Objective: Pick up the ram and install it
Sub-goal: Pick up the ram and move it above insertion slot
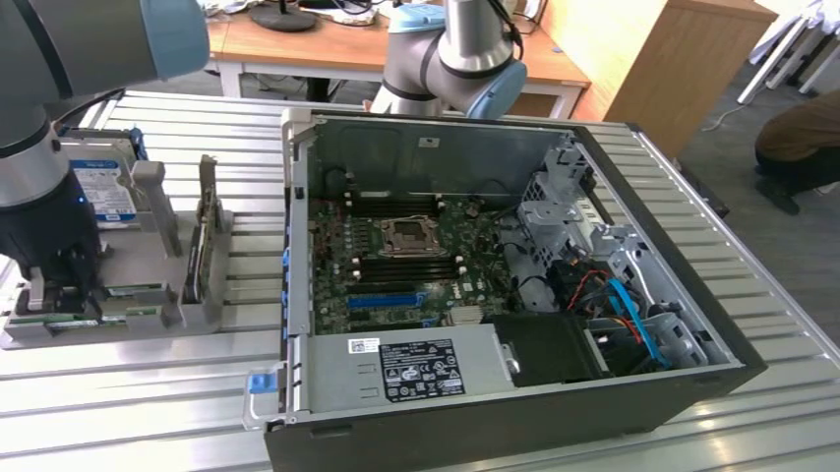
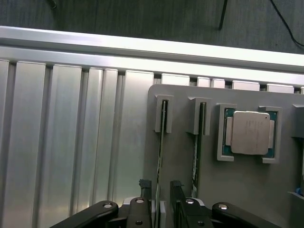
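Observation:
Two ram sticks stand on edge in slots of a grey holder (image 2: 237,190). The nearer ram (image 2: 160,142) runs straight between my fingertips, and the second ram (image 2: 197,152) stands one slot over. My gripper (image 2: 160,187) is open, one finger (image 2: 145,187) on each side of the nearer stick with a gap to the board. In the exterior view my gripper (image 1: 62,295) hangs low over the holder (image 1: 197,315) at that view's left, beside the open computer case (image 1: 499,413). A green ram (image 1: 138,291) edge shows next to it.
A processor (image 2: 250,133) lies in a pocket of the holder beside the sticks. A hard drive (image 1: 102,187) and a dark expansion card (image 1: 204,236) stand upright in the holder. The motherboard (image 1: 393,265) lies exposed inside the case. A person (image 1: 801,138) sits at the far right.

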Robot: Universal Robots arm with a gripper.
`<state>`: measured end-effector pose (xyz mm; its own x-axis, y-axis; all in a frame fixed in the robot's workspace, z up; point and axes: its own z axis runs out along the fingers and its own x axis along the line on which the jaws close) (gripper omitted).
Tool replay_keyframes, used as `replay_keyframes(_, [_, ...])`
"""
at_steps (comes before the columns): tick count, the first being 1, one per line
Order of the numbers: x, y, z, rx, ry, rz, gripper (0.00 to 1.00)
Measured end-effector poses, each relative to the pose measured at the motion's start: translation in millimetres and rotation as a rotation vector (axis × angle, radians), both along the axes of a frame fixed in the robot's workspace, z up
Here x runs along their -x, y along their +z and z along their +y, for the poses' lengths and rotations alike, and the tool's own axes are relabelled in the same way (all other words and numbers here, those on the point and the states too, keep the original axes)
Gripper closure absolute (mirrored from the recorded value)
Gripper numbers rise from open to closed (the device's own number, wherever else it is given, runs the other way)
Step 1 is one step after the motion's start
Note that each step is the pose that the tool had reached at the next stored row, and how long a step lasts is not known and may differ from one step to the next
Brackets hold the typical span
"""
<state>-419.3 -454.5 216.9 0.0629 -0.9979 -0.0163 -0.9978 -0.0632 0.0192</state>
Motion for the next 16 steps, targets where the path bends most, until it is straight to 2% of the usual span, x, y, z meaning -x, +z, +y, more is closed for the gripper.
replay_keyframes(16, [0.0,-10.8,0.0,0.0001,0.0,0.0001,0.7])
